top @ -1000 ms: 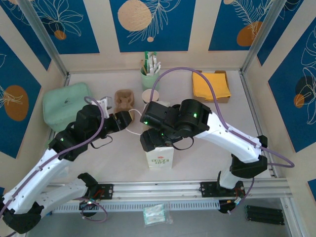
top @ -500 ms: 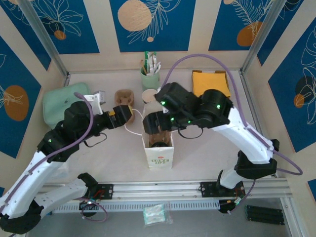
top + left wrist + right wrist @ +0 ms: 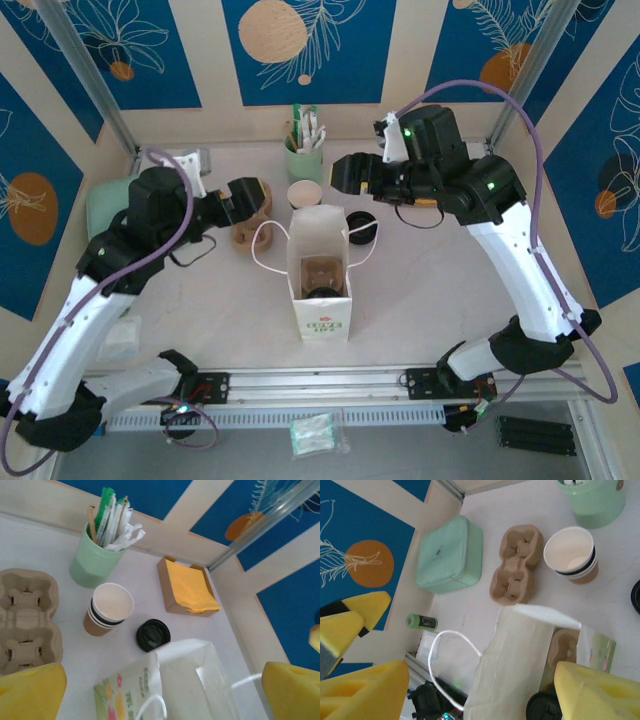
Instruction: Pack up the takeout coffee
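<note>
The takeout coffee [image 3: 320, 292] stands inside the open white paper bag [image 3: 322, 320] at the table's middle, its black lid [image 3: 543, 708] showing beside a cardboard carrier [image 3: 564, 645] that is also in the bag. My left gripper [image 3: 250, 197] hangs open to the back left of the bag, over the table's cardboard carrier [image 3: 27, 620], with nothing between its yellow fingers [image 3: 30, 692]. Behind and to the right of the bag, my right gripper [image 3: 345, 175] is open and empty. Both wrist views look down on the bag's rim [image 3: 200, 647].
Nested lidless cups [image 3: 304, 193] and a loose black lid [image 3: 360, 226] sit just behind the bag. A green straw holder [image 3: 92, 560] and a napkin box [image 3: 187, 586] stand at the back. A mint box [image 3: 450, 555] and a small green tube [image 3: 421, 622] lie left.
My right gripper rose out of the bag and pulled back to the rear right, leaving the lidded cup inside. My left gripper opened wider and drew back left.
</note>
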